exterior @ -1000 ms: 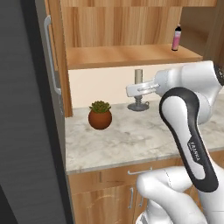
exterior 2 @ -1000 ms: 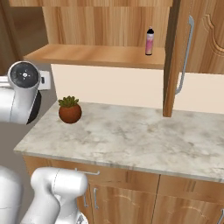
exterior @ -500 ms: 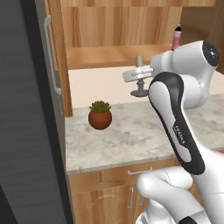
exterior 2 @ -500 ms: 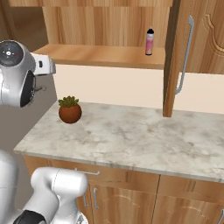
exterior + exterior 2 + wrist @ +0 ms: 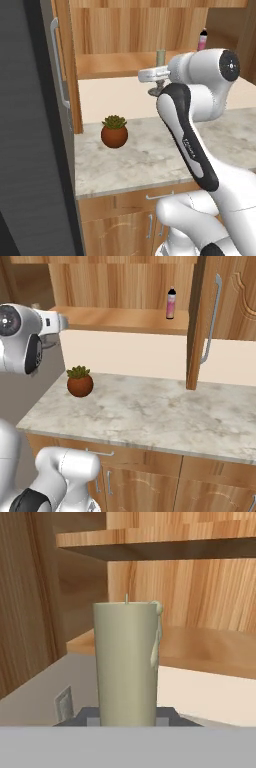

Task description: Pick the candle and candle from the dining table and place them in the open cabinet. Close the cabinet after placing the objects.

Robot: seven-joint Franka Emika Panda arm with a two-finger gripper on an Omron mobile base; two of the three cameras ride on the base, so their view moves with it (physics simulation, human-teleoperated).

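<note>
Candle [image 5: 126, 662], grey-beige taper on its dark dish base, is clamped upright in the gripper [image 5: 159, 80], held level with the front edge of the cabinet [image 5: 115, 62] shelf. Arm is folded, forearm reaching horizontally toward the open cabinet. Compared with a second ago, the candle has risen from just above the dining table [image 5: 145, 155] to shelf height. Pink bottle [image 5: 171, 303] stands unmoved on the shelf; the candle that looks like a potted plant [image 5: 114, 132] unmoved on the table.

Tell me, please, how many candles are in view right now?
2: the grey-beige taper candle, held in the tool, raised beside the open cabinet shelf edge, and the candle that looks like a potted plant, on the table.
</note>
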